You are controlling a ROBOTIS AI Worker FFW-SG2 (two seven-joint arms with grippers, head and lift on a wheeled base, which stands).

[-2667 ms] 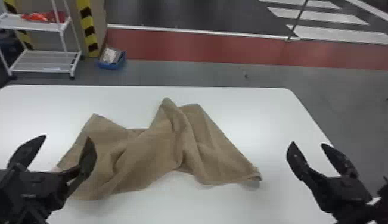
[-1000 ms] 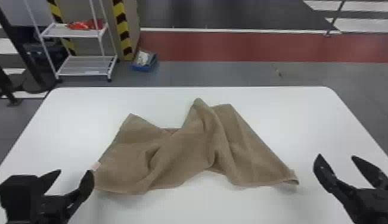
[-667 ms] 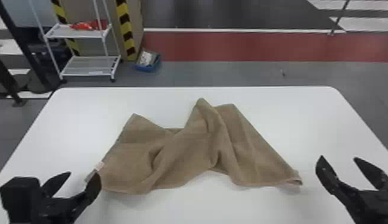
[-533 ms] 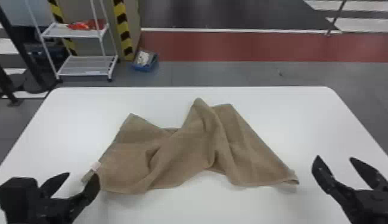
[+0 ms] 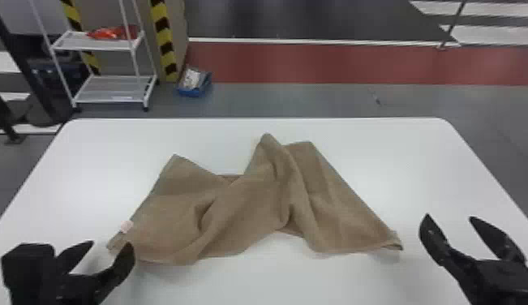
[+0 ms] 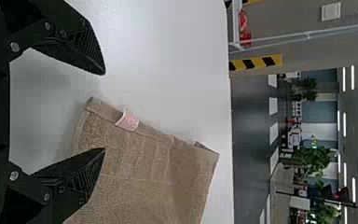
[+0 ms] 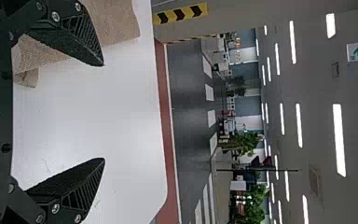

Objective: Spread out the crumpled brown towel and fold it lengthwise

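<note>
Brown towel (image 5: 234, 219), qty 1: crumpled, mid-table (image 5: 275, 280), care tag (image 5: 126, 226) nr near-L corner. L gripper (image 5: 110, 244): fingers apart, nothing held; I've eased it twd that corner since 1 s ago, so pinch prob. next. R gripper (image 5: 450, 217): ditto state, just outside near-R corner; table's R edge nr, outward pull prob. ltd. Far side: little spreading room.

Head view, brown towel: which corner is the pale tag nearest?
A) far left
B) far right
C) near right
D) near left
D: the pale tag sticks out from the left edge of the brown towel, just up from its near left corner.
</note>
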